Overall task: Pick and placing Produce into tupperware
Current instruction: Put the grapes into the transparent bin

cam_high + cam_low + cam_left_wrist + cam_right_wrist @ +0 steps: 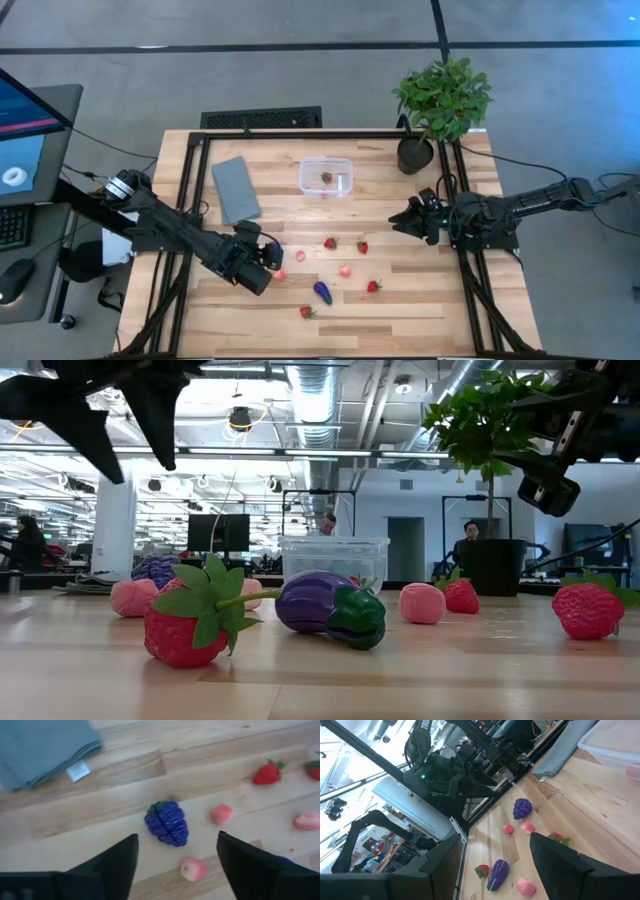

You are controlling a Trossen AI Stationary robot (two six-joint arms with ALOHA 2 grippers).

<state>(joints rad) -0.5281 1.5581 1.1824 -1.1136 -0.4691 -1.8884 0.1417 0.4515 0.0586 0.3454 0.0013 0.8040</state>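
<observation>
The produce lies scattered on the wooden table: strawberries [330, 243] [374, 286], pale pink pieces [346, 270], a purple eggplant [322, 292] and a purple grape-like bunch [167, 823]. One strawberry [326, 178] sits inside the clear tupperware [340, 165] at the far middle. My left gripper [177, 839] is open and hovers above the purple bunch, its fingers on either side and touching nothing. It also shows raised in the low view [140, 470]. My right gripper [495, 840] is open and waits in the air at the table's right [400, 220].
A flat grey cloth [236, 188] lies left of the tub. A potted plant [440, 100] stands at the far right corner. A black frame [300, 134] runs along the table's edges. Bare wood shows along the near edge.
</observation>
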